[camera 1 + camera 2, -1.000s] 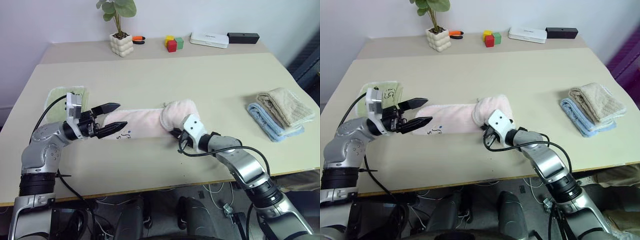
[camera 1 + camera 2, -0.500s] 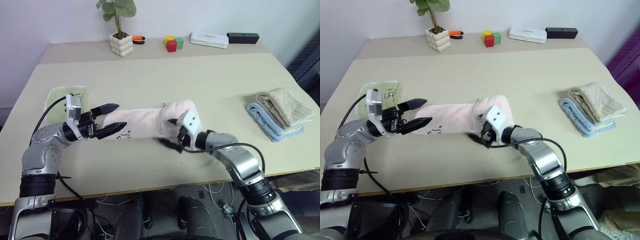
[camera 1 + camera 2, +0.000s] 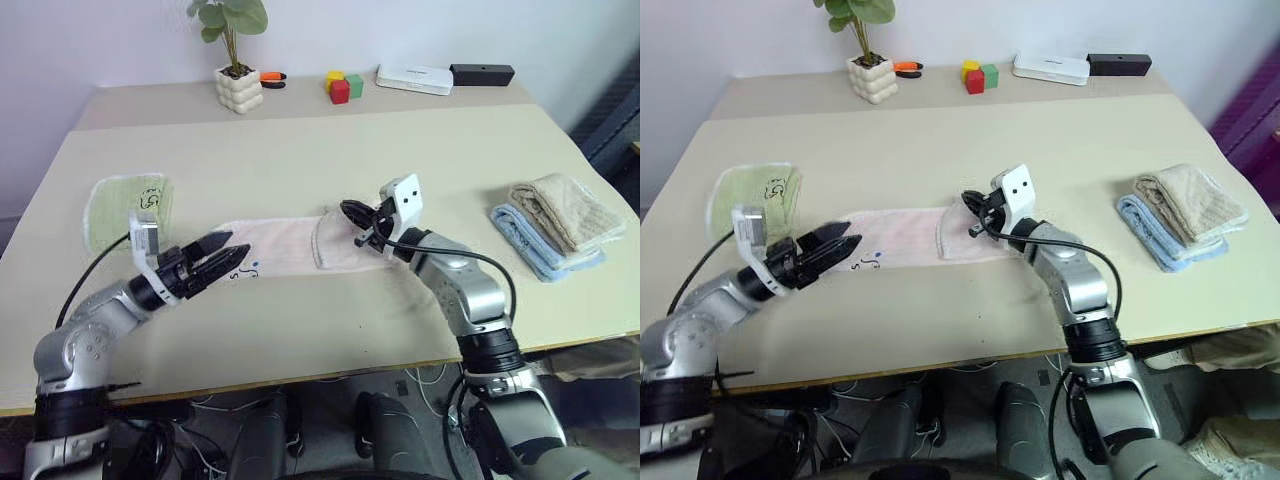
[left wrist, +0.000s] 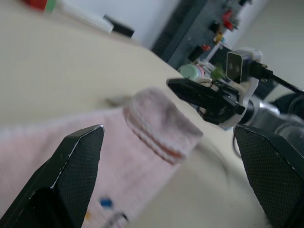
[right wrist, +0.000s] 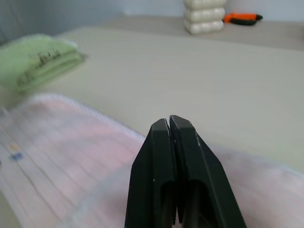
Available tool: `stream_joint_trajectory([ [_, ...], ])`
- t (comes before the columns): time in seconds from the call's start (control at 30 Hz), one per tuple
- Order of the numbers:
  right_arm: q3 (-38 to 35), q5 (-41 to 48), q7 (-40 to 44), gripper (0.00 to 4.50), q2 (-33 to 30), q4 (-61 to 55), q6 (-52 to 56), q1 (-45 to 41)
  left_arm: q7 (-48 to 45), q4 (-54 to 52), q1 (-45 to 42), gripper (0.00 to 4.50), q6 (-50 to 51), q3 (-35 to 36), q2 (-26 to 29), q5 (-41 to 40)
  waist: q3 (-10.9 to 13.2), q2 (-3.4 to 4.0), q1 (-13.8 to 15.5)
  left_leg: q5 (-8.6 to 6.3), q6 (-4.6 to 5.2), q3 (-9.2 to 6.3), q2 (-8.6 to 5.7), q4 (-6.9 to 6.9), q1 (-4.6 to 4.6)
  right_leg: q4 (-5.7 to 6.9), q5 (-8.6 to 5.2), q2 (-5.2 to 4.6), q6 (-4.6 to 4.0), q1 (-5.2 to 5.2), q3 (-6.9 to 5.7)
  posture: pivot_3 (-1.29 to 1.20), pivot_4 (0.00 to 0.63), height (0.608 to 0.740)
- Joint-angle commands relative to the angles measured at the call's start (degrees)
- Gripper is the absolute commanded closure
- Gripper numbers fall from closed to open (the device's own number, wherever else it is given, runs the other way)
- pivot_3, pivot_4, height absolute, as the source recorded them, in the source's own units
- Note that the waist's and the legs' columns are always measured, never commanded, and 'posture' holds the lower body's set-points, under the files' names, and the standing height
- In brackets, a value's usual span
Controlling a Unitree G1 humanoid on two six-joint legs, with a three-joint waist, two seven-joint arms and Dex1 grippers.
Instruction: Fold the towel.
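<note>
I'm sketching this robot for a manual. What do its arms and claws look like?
Both arms are silver-grey metal with black joint rings and loose black cables. The left claw and the right claw each have two black tapered fingers, textured inside, and a small white camera box at the wrist.

This looks like a robotics lab or office test room: a plain beige rectangular table [image 3: 300, 140] against a bare white wall [image 3: 120, 40] carries staged props, among them a small potted plant in a bumpy white pot [image 3: 241, 88], coloured toy blocks [image 3: 342, 86] and a flat white device box [image 3: 414, 78].
</note>
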Motion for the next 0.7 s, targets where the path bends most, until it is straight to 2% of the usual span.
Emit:
stream_joint_trajectory([
  [0.03,1.4,-4.7,-1.8,4.46,-0.2,2.2,-5.5,-1.3,6.3,-4.6,5.4,0.0,6.9,7.0,-0.4,-11.6,0.0,0.0,-0.1,0.0,-0.01,0.0,0.0,0.0,0.0,0.0,0.0,0.0,0.0,0.0,0.0,0.0,0.15,0.74],
  [0.13,1.6,-9.0,-5.0,4.46,-0.6,9.5,-9.3,-1.0,16.3,-5.2,10.1,0.0,11.8,10.1,-2.6,-24.8,0.0,-0.01,0.2,-0.08,-0.14,-0.02,-0.01,0.0,0.04,-0.04,-0.02,-0.01,-0.04,0.04,0.0,0.0,0.15,0.74],
  [0.2,1.5,-10.5,-5.7,4.46,-0.4,13.9,-11.4,-0.5,20.7,-6.4,13.0,0.0,13.2,10.7,-3.3,-29.8,0.0,-0.06,0.4,-0.09,-0.15,-0.05,-0.03,0.01,0.07,-0.1,-0.11,-0.05,-0.19,0.1,0.02,0.0,0.15,0.74],
  [0.33,3.4,-13.7,-6.5,4.46,0.0,18.8,-12.7,1.0,27.0,-8.0,17.1,0.0,12.3,10.5,-4.5,-32.4,-0.1,-0.07,0.3,-0.08,-0.16,-0.04,-0.05,0.01,0.07,-0.1,-0.12,-0.05,-0.22,0.1,0.02,0.0,0.15,0.74],
  [0.4,3.7,-13.6,-6.1,4.46,0.9,17.7,-13.1,1.7,30.6,-7.9,18.3,0.0,11.6,10.4,-5.1,-33.6,-0.2,-0.13,0.2,-0.09,-0.19,-0.04,-0.03,-0.03,0.21,-0.09,-0.12,-0.03,-0.22,0.18,0.03,0.0,0.15,0.74],
  [0.53,3.0,-13.2,-5.7,4.46,1.3,16.2,-13.5,1.2,38.5,-7.3,18.6,0.0,9.4,10.3,-7.2,-39.0,-0.2,-0.15,0.2,-0.09,-0.2,-0.04,-0.02,-0.08,0.29,-0.12,-0.13,-0.04,-0.24,0.06,0.04,0.0,0.15,0.74],
  [0.7,2.0,-13.3,-6.0,4.46,1.1,15.6,-13.6,0.8,44.2,-6.0,17.6,0.0,5.4,9.5,-10.5,-39.3,-0.2,-0.14,0.2,-0.11,-0.21,-0.02,-0.02,-0.16,0.33,-0.17,-0.13,-0.06,-0.27,0.02,0.07,0.0,0.15,0.74],
])
